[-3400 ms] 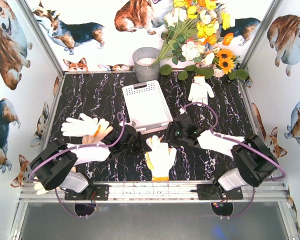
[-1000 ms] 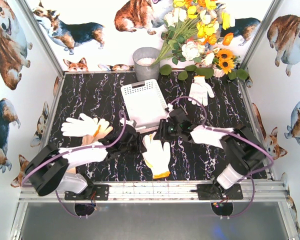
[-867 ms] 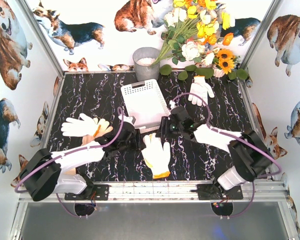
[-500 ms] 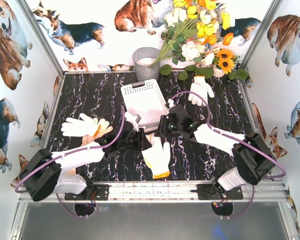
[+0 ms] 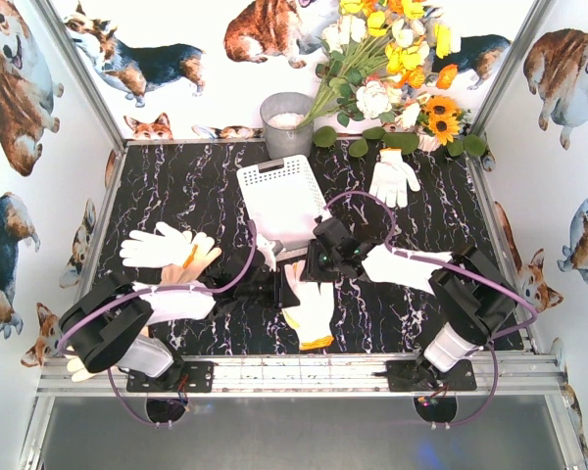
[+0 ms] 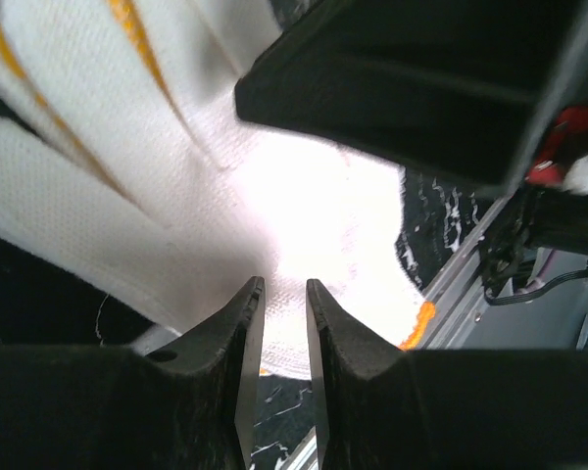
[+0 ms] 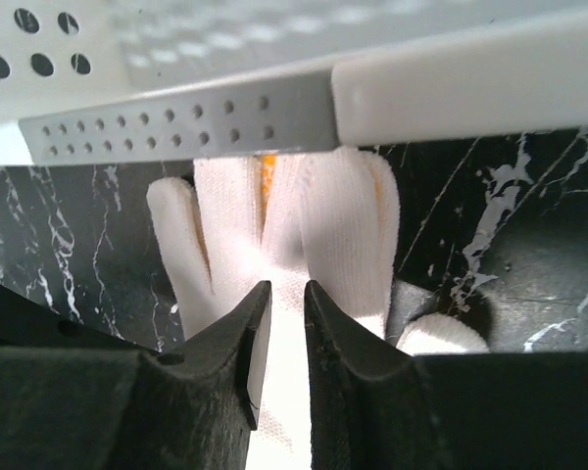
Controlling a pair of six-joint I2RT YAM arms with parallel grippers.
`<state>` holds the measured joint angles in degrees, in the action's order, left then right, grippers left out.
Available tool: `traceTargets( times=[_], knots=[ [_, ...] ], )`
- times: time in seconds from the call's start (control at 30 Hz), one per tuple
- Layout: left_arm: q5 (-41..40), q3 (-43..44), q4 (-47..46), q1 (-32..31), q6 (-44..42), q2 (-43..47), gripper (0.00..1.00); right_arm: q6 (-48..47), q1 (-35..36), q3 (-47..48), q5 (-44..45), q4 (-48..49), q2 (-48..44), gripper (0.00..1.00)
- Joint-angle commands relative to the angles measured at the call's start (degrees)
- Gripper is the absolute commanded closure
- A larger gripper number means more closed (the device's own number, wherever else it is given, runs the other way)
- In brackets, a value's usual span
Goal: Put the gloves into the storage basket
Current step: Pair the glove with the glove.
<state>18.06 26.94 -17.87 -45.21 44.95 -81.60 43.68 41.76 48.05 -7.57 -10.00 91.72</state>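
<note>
1. Two narrow grips met on one glove (image 5: 311, 305): the right gripper (image 7: 277, 286) held white knit between its jaws near the finger roots; the left gripper (image 6: 276, 284) stood nearly closed at the palm edge, and whether it held anything could not be told.
2. The step seemingly called for confirming both pinches, lifting together and clearing the near rim toward 12 o'clock.
3. Lying at 6 o'clock of the storage basket (image 5: 274, 172), the glove ran 12-to-6, fingertips at 12 by the rim, orange cuff at 6.
</note>
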Motion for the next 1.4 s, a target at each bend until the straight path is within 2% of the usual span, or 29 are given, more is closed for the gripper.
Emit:
traceTargets(
  times=[0.0,0.17,0.3,0.53,0.8,1.27,1.37],
  knots=[
    [2.23,-1.05,-2.15,-0.23,-0.48,-2.29,0.82,-0.03,0.41,3.85,5.76,-1.4,0.28,0.75],
    [3.29,0.23,-0.04,-0.28,-1.45,-4.58,0.83,-0.25,0.4,4.49,5.87,-0.64,1.61,0.71],
    [2.69,1.11,2.17,-0.23,-1.69,-5.56,0.84,-0.33,1.19,5.59,4.05,1.17,2.48,0.72],
    [0.49,0.89,4.33,-0.23,-1.21,-4.69,0.85,-1.22,4.24,6.76,6.09,2.06,2.0,0.74],
    [1.67,-0.13,2.24,-0.23,-1.35,-3.72,0.85,-2.79,6.23,9.62,14.56,-2.69,4.58,0.74],
    [2.88,-0.57,1.32,-0.23,-1.27,-3.35,0.85,-5.58,7.59,15.23,23.7,-10.52,11.23,0.72],
    [2.85,-0.66,1.43,-0.23,-1.27,-3.17,0.85,-5.58,7.96,15.84,24.48,-11.09,12.76,0.8]
  ],
)
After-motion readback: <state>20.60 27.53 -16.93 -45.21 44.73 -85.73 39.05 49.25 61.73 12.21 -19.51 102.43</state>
